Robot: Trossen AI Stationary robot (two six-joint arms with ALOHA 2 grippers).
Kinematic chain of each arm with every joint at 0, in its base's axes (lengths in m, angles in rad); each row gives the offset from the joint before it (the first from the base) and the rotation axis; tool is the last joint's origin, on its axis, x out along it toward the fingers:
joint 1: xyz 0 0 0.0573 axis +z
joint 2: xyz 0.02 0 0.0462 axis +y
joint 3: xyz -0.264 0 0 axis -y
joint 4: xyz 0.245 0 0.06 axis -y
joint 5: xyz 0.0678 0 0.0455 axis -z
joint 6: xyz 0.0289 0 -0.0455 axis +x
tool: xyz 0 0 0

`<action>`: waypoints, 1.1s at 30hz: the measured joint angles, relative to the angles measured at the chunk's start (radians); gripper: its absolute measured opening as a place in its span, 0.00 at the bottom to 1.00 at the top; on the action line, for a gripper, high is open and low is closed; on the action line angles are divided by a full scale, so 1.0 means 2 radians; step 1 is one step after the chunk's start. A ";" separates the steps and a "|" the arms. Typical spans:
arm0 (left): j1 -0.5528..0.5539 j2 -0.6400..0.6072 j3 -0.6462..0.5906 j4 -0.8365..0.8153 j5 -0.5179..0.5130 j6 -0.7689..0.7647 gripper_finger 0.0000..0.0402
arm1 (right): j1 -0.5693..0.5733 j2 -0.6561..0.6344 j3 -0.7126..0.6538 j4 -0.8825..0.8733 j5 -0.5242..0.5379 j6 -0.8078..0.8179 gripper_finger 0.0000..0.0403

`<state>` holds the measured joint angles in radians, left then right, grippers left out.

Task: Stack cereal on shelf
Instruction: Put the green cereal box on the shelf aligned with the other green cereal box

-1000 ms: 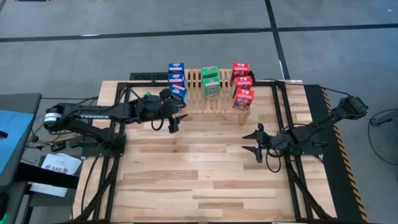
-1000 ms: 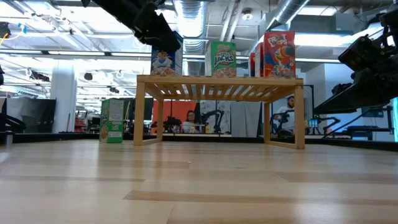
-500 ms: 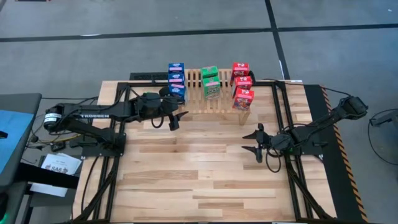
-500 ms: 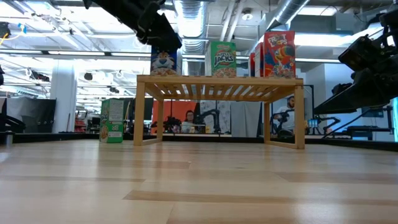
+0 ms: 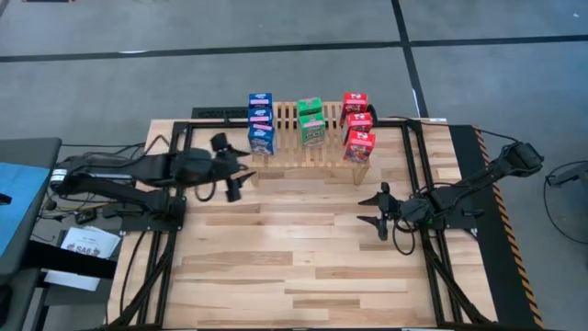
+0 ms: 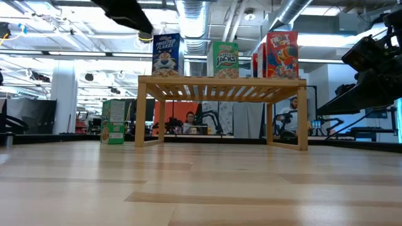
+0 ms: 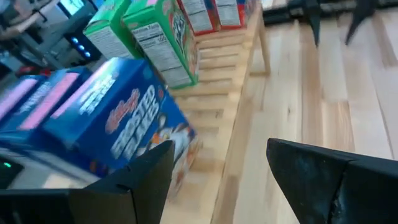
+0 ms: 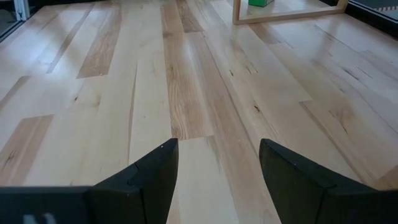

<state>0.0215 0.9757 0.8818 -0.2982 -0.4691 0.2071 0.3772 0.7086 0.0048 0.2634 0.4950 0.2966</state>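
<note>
Hovering spread and empty just beside the light slatted wooden shelf (image 5: 308, 138), the left gripper (image 5: 229, 179) apparently needed a blue cardboard cereal box (image 6: 113, 122) standing on the rack next.

In the low view we lose the left arm (image 6: 125, 12) past the top edge; the blue boxes (image 7: 112, 121) blur in the left wrist view, big print still readable

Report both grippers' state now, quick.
Left gripper: jaws open, holding nothing, beside the shelf.
Right gripper: jaws open, empty, above the table.
</note>
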 joint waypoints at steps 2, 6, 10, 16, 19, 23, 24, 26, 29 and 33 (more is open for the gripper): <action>-0.008 -0.025 0.000 -0.031 -0.005 0.016 0.62 | 0.000 0.000 0.000 0.000 0.000 0.000 0.62; -0.012 -0.073 0.000 -0.098 -0.013 0.031 0.62 | 0.000 0.000 0.000 0.000 0.000 0.000 0.62; -0.004 -0.110 0.000 -0.151 -0.042 0.050 0.62 | 0.000 0.000 0.000 0.000 0.000 0.000 0.62; 0.027 -0.130 0.000 -0.193 -0.068 0.181 0.62 | 0.000 0.000 0.000 0.000 0.000 0.000 0.62; 0.054 -0.123 0.000 -0.202 -0.065 0.240 0.62 | 0.000 0.000 0.000 0.000 0.000 0.000 0.62; 0.105 -0.102 0.000 -0.202 -0.040 0.304 0.62 | 0.000 0.000 0.000 -0.001 0.000 0.000 0.62; 0.119 -0.096 0.000 -0.201 -0.027 0.319 0.62 | 0.000 0.000 0.000 -0.001 0.000 0.000 0.62; 0.150 -0.083 0.000 -0.203 -0.003 0.339 0.62 | 0.000 0.000 0.000 -0.001 0.000 0.000 0.62; 0.196 -0.059 0.000 -0.204 0.035 0.364 0.62 | 0.000 0.000 0.000 0.000 0.000 0.000 0.62; 0.250 -0.030 0.000 -0.204 0.077 0.384 0.62 | 0.000 0.000 0.000 0.000 0.000 0.000 0.62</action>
<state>0.5213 0.9156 0.8814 -0.7053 -0.3145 0.9750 0.3775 0.7084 0.0051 0.2624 0.4950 0.2968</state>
